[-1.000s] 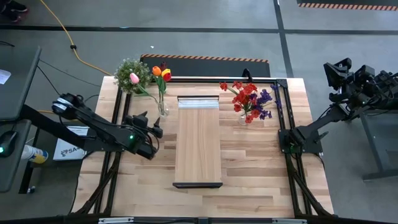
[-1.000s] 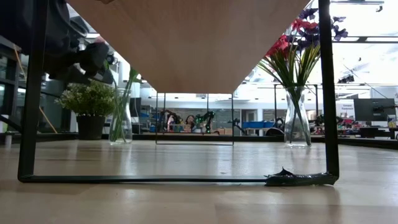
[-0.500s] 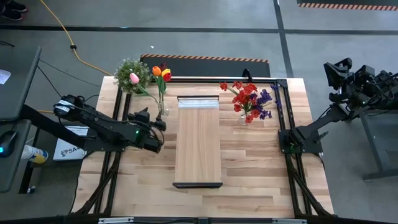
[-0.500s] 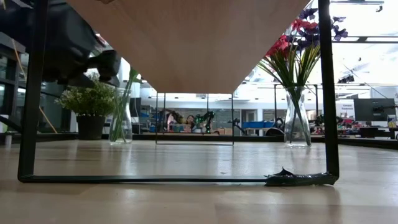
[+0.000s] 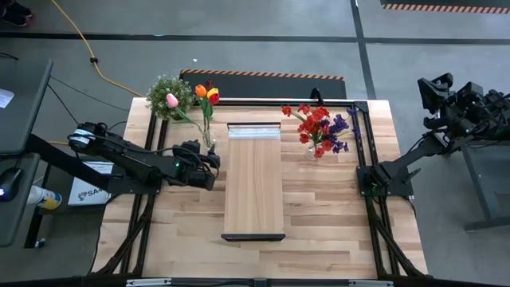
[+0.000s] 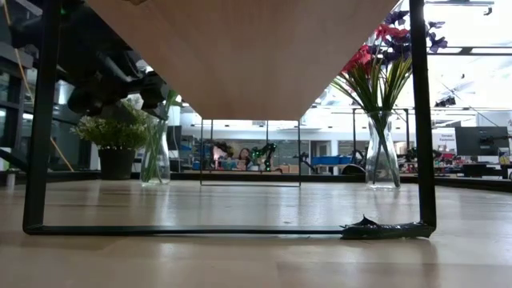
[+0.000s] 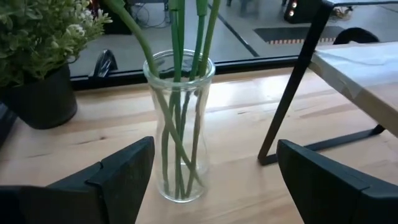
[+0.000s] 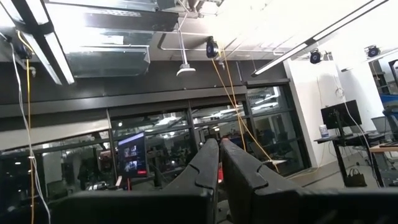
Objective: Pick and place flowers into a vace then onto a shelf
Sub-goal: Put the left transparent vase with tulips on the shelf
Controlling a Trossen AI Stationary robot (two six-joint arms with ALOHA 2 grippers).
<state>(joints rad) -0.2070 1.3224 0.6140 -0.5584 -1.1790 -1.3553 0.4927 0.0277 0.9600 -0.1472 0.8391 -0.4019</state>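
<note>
I see the wide butcher-block tabletop (image 5: 319, 207) filling the high view, with the long narrow light-wood shelf plank (image 5: 253, 179) standing down its middle on black brackets, its pale strip at the far end. From the low view I look under that shelf (image 6: 240, 56), whose black bracket frame rests on the wood.

My left arm reaches in from the left side of the table, and its left gripper (image 5: 209, 162) sits just near of the clear glass vase (image 5: 209, 142) that stands left of the shelf's far end. In the left wrist view the two dark fingers (image 7: 118, 177) are spread wide, one on each side of that vase (image 7: 179, 130), apart from the glass as far as I can judge. The vase holds green stems; the tulips, orange, red and pink (image 5: 203, 94), lean out above it toward the far edge. A bushy green potted plant (image 5: 166, 94) stands just left of them at the far left corner.

Right of the shelf's far end stands a second glass vase with red and purple blossom sprays (image 5: 320, 127).

My right arm is parked off the table's right side, its right gripper (image 8: 219, 163) raised toward the ceiling with fingers pressed narrow, nearly touching, holding nothing.
</note>
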